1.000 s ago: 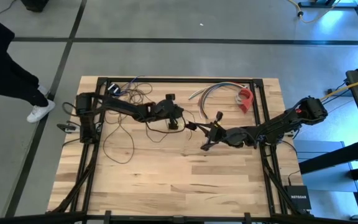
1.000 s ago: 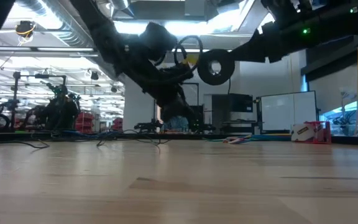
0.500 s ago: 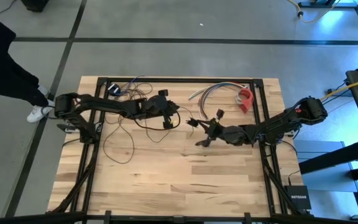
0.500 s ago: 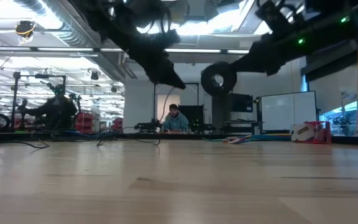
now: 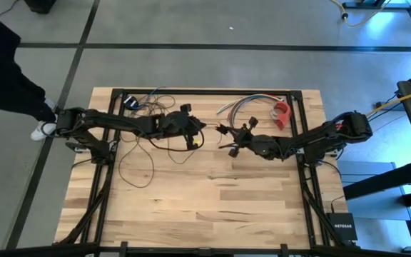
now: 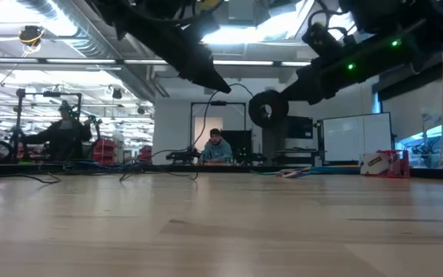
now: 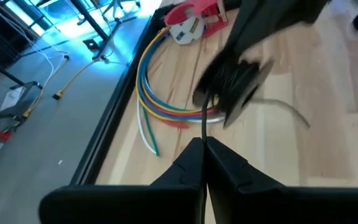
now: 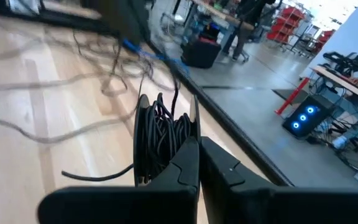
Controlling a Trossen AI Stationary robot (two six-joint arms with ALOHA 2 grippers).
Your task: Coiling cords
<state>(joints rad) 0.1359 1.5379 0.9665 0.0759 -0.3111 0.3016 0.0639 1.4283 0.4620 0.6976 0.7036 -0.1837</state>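
Observation:
The cord is a thin dark wire. Part of it is wound into a round coil (image 6: 268, 108) and the rest lies in loose loops (image 5: 138, 163) on the table's left half. Over the table's middle, my right gripper (image 5: 231, 140) is shut on the coil (image 8: 159, 132). My left gripper (image 5: 200, 129) faces it from the left, shut on a strand (image 7: 204, 118) that runs to the coil (image 7: 232, 87). Both grippers are well above the wood in the low view. My left gripper pinches a single strand of the cord (image 7: 204, 129) between its two fingertips. The fingers slant downward from the table's left and lie along the strand. From the tips it arcs across to the coil, clear of the table, and another length (image 6: 194, 138) hangs down. My right gripper is shut on the coil's rim (image 8: 180, 144), on the side nearest the fingers. It comes almost level from the table's right. The coil stands on edge beyond the fingertips, lifted clear of the table. One loose end (image 8: 98, 174) trails off it.
A short bundle of multicoloured wires (image 5: 242, 106) and a red tape dispenser (image 5: 282, 114) lie at the far right. More tangled wire (image 5: 148, 100) sits at the far left. A person's leg and shoe (image 5: 43, 127) are beside the table's left edge. The near half is bare wood (image 5: 205, 207).
My left gripper has risen from near the table and drawn back a little toward the left, lifting its strand. My right gripper has carried the coil toward the far edge, still clear of the table. Both have stayed shut.

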